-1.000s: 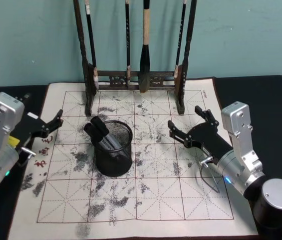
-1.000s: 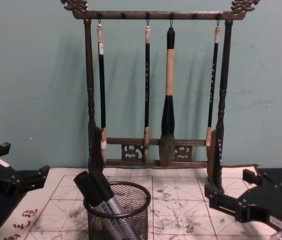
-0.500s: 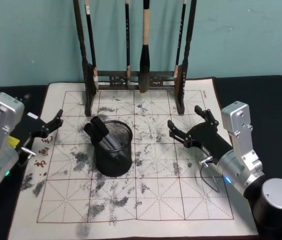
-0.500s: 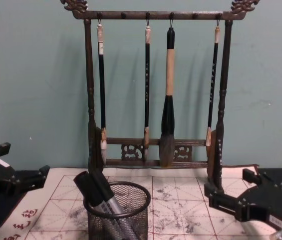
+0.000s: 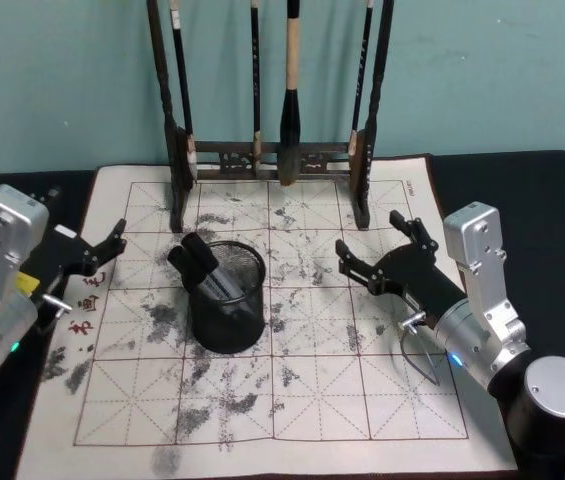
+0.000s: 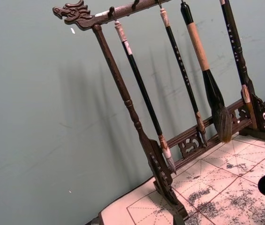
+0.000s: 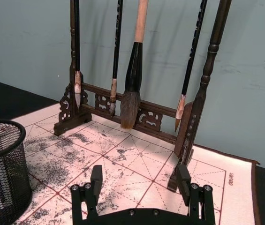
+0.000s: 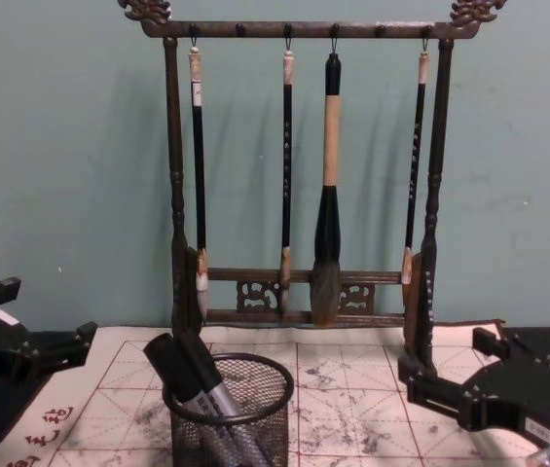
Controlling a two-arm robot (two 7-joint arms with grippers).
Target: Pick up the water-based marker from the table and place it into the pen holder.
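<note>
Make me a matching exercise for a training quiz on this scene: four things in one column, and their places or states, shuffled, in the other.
Things:
1. markers
2. big brush
3. left gripper
4. right gripper

Places or states:
A. hangs from the wooden rack
B. open, over the cloth's right part
C. stand in the mesh cup
D. open, at the cloth's left edge

Pairs: 1-C, 2-A, 3-D, 4-B
</note>
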